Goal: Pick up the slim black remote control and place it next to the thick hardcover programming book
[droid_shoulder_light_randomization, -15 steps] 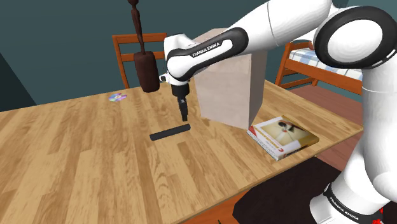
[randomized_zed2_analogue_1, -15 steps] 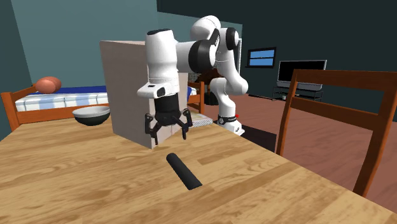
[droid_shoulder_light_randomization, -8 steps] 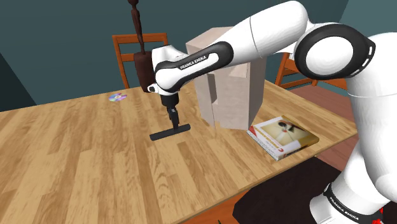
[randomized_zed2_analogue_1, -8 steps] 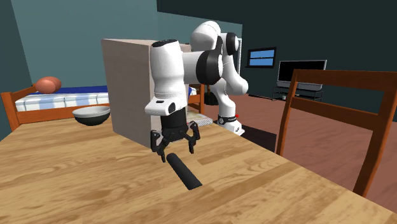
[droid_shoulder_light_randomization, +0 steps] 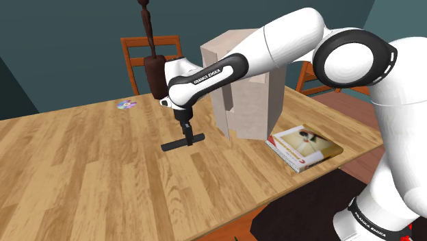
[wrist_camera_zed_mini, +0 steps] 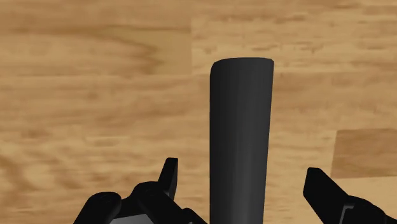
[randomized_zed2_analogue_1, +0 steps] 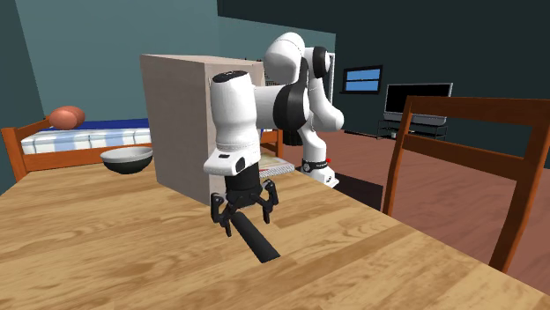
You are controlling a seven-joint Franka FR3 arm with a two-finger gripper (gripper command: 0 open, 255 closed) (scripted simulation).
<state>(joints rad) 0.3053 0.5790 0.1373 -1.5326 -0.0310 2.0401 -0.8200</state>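
Remote (droid_shoulder_light_randomization: pixel 183 143): slim, black, laid flat on the table (droid_shoulder_light_randomization: pixel 82 171). It is seen near the pale box (droid_shoulder_light_randomization: pixel 250 113), toward the shoulder view's left of it. In the wrist view the remote (wrist_camera_zed_mini: pixel 242 140) is seen lengthwise between the fingers (wrist_camera_zed_mini: pixel 168 178), with bare wood showing on either side of it.

Hand (droid_shoulder_light_randomization: pixel 186 137): pointed straight down and lowered over the near end of the remote. The fingers are spread wide and set astride it; no contact is seen (nothing is held). The same is seen in the second exterior view, where the hand (randomized_zed2_analogue_1: pixel 247 216) is placed over the end of the remote (randomized_zed2_analogue_1: pixel 256 236) nearest the box (randomized_zed2_analogue_1: pixel 176 123).

Book (droid_shoulder_light_randomization: pixel 304 146): thick, red-edged with a pale cover, laid flat near the table edge, on the other side of the box from the remote and well apart from it.

Also listed: a grey bowl (randomized_zed2_analogue_1: pixel 126 159) on the table beside the box; a small disc (droid_shoulder_light_randomization: pixel 126 105) near the table's far edge; a wooden chair (randomized_zed2_analogue_1: pixel 467 150).
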